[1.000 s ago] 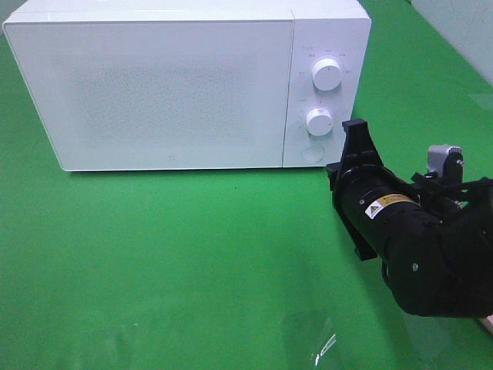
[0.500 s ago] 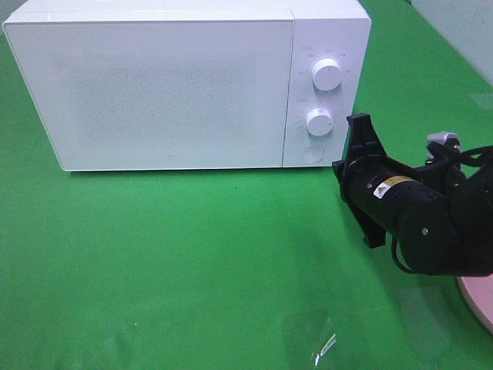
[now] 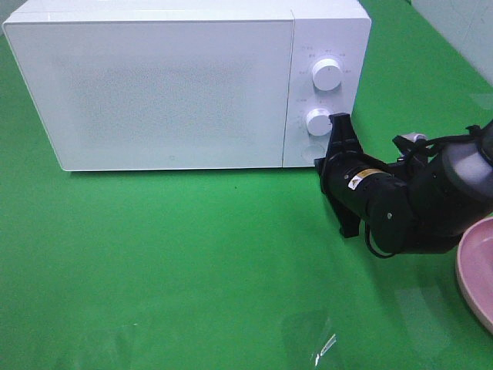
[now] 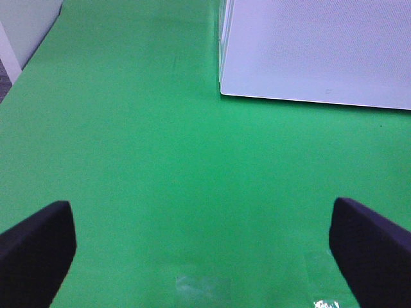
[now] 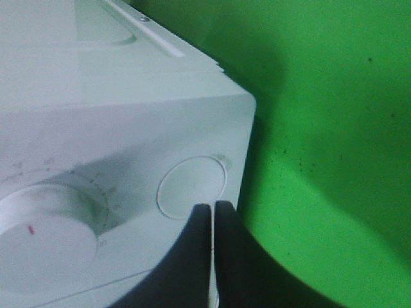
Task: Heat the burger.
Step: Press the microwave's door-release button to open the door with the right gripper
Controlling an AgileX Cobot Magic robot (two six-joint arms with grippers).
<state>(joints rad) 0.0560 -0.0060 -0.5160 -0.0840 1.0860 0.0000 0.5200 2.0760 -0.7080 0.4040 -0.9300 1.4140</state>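
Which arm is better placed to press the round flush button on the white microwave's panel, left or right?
Right. The right gripper, shut, points its tips at the round flush button on the closed white microwave. The left gripper hangs open over the green cloth near the door's far corner.

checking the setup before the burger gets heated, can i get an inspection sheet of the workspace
surface: green cloth, flat, a few dark specks
job's things: burger: nothing seen; white microwave with its door closed; pink plate partly in view at the right edge
clutter: shiny clear patch near the front, maybe film
tools: left tool open over bare cloth; right tool shut, tip at the round button below the knobs, contact unclear
cables: thin black cable looping under the right wrist
surroundings: pale wall at the right rear
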